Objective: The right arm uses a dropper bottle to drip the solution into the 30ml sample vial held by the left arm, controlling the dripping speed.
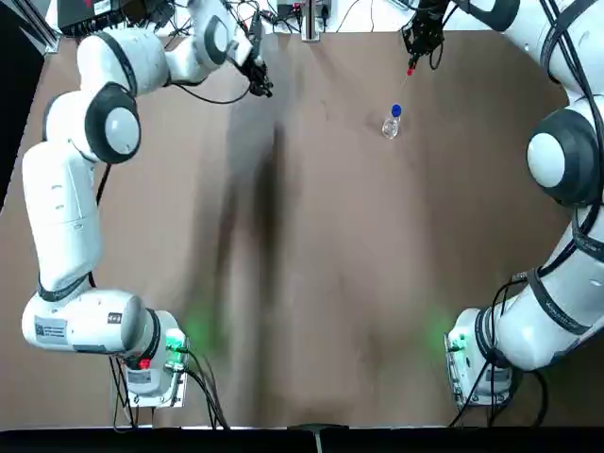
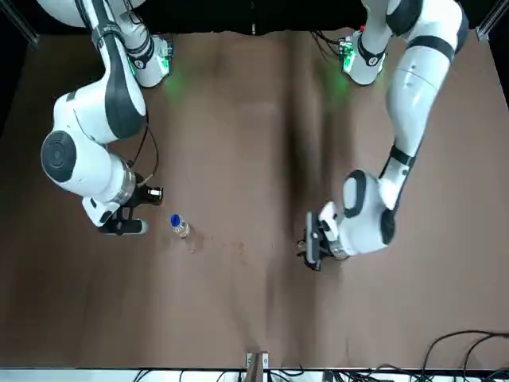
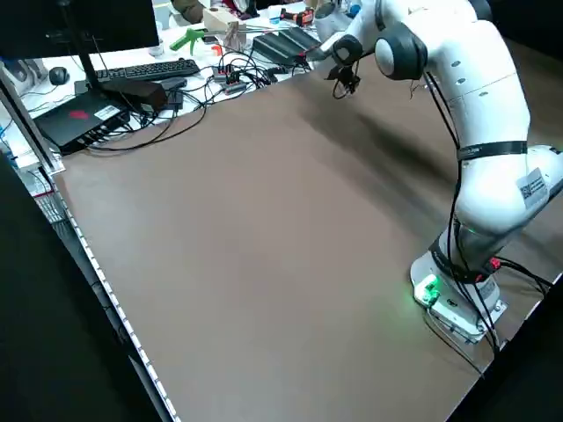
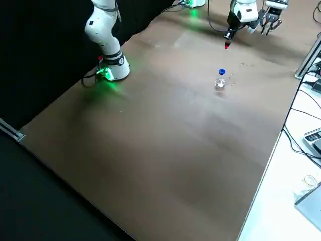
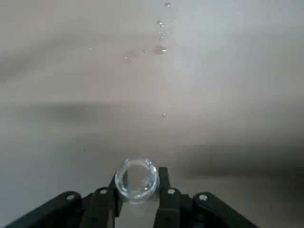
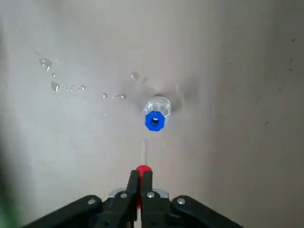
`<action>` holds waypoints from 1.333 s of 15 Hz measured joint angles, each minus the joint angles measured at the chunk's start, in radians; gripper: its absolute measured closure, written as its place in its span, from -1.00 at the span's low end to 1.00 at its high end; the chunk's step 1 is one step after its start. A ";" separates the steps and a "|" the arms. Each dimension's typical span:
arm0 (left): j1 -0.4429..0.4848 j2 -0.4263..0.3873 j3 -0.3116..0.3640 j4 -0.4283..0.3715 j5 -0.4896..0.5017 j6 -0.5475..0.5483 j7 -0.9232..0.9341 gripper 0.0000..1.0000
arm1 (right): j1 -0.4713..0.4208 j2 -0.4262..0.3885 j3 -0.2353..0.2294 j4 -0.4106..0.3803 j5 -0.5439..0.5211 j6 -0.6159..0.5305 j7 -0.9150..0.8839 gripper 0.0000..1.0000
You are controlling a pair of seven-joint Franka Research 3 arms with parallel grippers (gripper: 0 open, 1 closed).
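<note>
Right gripper (image 6: 141, 183) above the far right part of the brown table (image 1: 330, 283), fingers pinched nearly together on the red-bulbed dropper (image 6: 142, 170), glass tip pointing down. Just beneath and apart from it, the dropper bottle (image 6: 156, 114), upright on the table, blue collar open, probably parked there to free the dropper for dosing. Left gripper (image 5: 137, 192) across the table to the far left, clenched around the 30ml sample vial (image 5: 137, 178), mouth up, seemingly held level to receive drops. Well apart from the dropper, so no dripping into it yet. Scattered droplets (image 6: 66, 87) on the table near the bottle.
</note>
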 joint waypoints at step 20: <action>0.252 0.118 0.040 -0.007 -0.189 -0.138 0.434 0.37 | 0.008 0.070 0.005 -0.009 -0.046 0.090 -0.001 0.91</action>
